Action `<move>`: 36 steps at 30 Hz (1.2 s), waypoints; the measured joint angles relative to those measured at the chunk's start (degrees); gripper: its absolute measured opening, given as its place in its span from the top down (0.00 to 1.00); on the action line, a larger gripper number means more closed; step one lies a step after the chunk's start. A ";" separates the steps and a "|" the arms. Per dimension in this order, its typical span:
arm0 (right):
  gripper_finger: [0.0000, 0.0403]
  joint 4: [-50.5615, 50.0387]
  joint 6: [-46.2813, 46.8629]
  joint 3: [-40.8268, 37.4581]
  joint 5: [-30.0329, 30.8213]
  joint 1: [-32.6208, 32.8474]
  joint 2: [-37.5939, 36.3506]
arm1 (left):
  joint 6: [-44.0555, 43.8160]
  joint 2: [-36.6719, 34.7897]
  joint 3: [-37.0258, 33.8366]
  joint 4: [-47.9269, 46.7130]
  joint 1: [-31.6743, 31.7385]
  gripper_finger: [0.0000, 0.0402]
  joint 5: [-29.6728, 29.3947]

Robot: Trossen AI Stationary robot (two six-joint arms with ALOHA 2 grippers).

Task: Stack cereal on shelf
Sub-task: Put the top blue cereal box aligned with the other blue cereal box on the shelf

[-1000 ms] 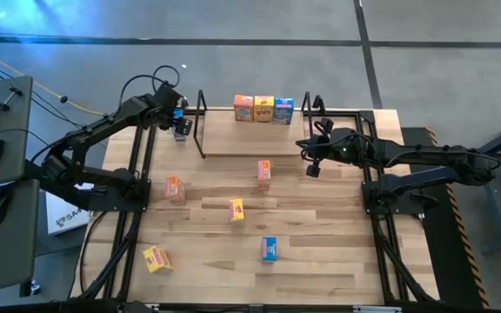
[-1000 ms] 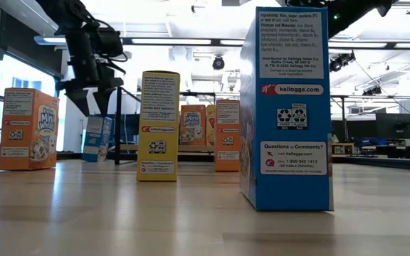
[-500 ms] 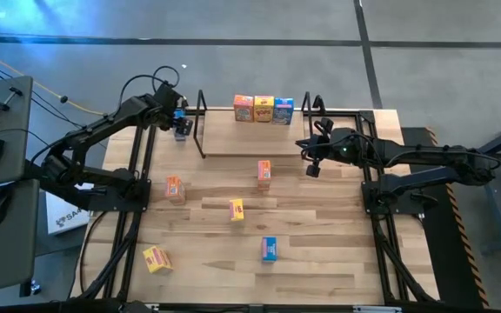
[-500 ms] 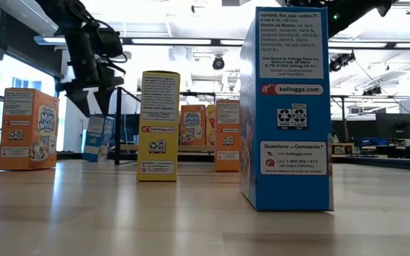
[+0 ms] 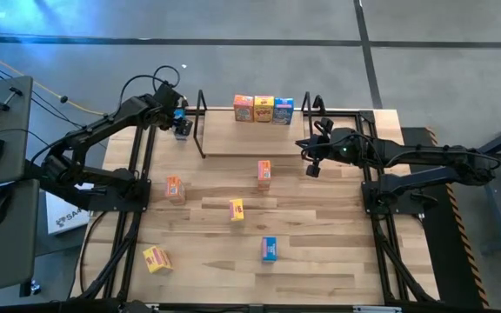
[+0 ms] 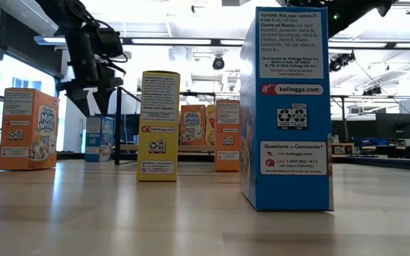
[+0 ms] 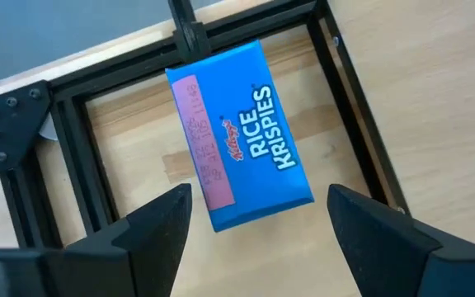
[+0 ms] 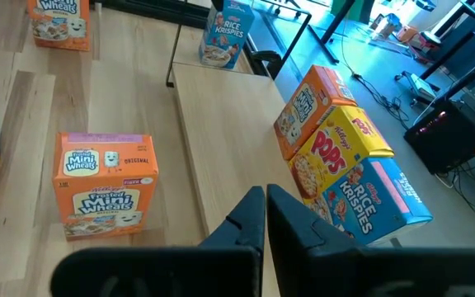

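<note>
Cereal box, blue, stands beneath the left gripper, jaws released; right gripper jaws clenched, empty.

I counted nine cereal boxes: three orange, three yellow, three blue. One shelf, one table, two arms.

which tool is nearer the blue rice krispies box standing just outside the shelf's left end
Left. The left tool hangs open directly over that Rice Krispies box, fingers either side of it. The right tool, shut, is beyond the shelf, near its other end.
</note>
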 joint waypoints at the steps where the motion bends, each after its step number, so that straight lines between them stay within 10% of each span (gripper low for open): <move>1: 1.00 0.02 0.00 0.00 0.00 0.00 0.00 | 0.00 0.00 0.00 0.16 0.00 0.30 0.01; 19: 1.00 0.02 0.20 0.00 0.00 0.02 0.00 | -2.73 1.88 -0.87 3.08 1.31 0.17 -3.26; 36: 1.00 0.02 0.42 0.00 0.00 0.02 0.00 | 2.19 3.38 -0.87 4.05 2.21 0.47 -1.27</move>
